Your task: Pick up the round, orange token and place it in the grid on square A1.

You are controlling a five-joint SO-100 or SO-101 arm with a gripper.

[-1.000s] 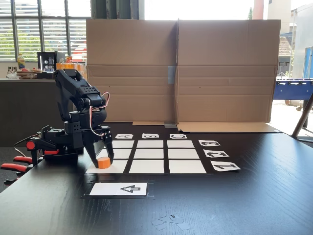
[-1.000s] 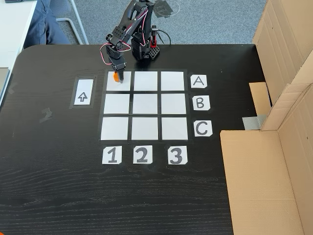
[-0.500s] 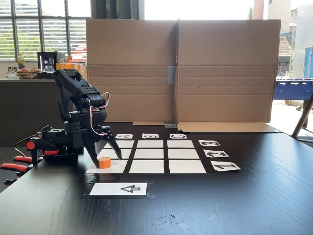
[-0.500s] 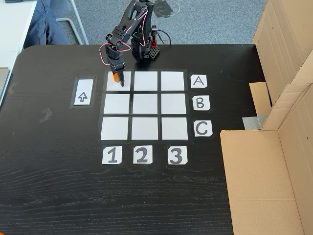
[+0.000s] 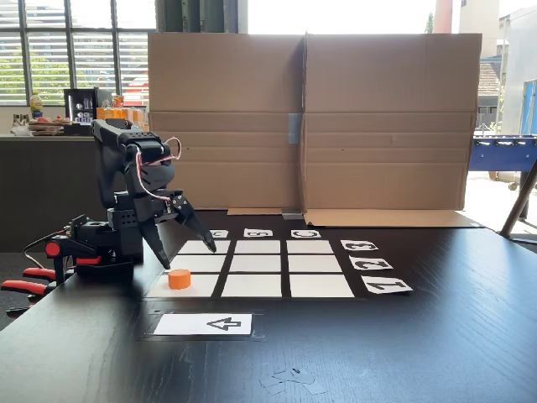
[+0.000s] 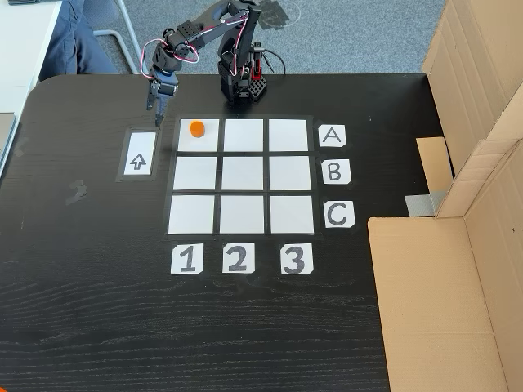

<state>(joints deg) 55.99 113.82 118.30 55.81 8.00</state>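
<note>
While the arm has drawn back since a second ago, the scene reads near to far:
Arrow card (image 5: 204, 323): lies nearest on the counter (image 5: 377, 353), unchanged.
Token (image 5: 179, 279): sits alone on square A1 (image 6: 198, 135), the corner cell of the grid (image 6: 242, 175); earlier the fingers closed around it.
Gripper (image 5: 186, 253): now lifted clear of the token, its fingers spread wide and holding nothing, raised above the counter beside the grid.
Cardboard wall (image 5: 310, 117): stands behind, unmoved.

The black wood-grain tabletop (image 6: 98, 327) carries the grid (image 6: 242, 214), its letter and number cards, a white arrow card (image 6: 139, 153) — and cardboard sheets (image 6: 433, 310) alongside.
</note>
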